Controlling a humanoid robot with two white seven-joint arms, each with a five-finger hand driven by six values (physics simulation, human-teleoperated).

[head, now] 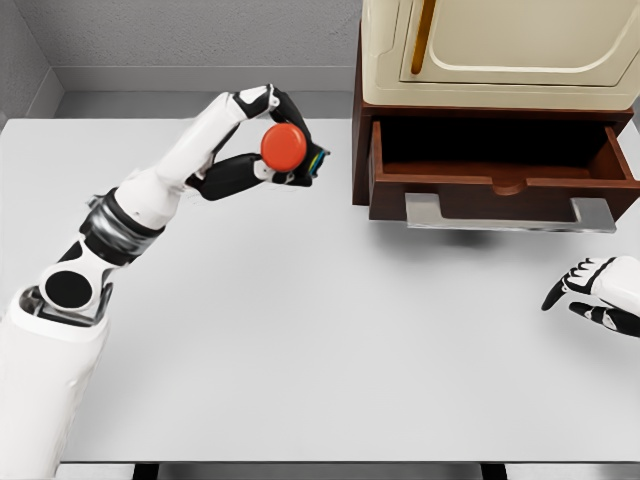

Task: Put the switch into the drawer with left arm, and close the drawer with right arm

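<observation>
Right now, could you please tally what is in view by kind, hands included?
Red switch, held in the left hand: 1
Open brown drawer: 1
Cream cabinet: 1
White table: 1
Robot hands, left hand and right hand: 2
Total: 6

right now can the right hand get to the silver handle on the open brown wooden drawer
Probably yes: the right hand sits open just below the drawer's silver handle, with only bare white table between them; the left hand holds the red switch well away.
</observation>
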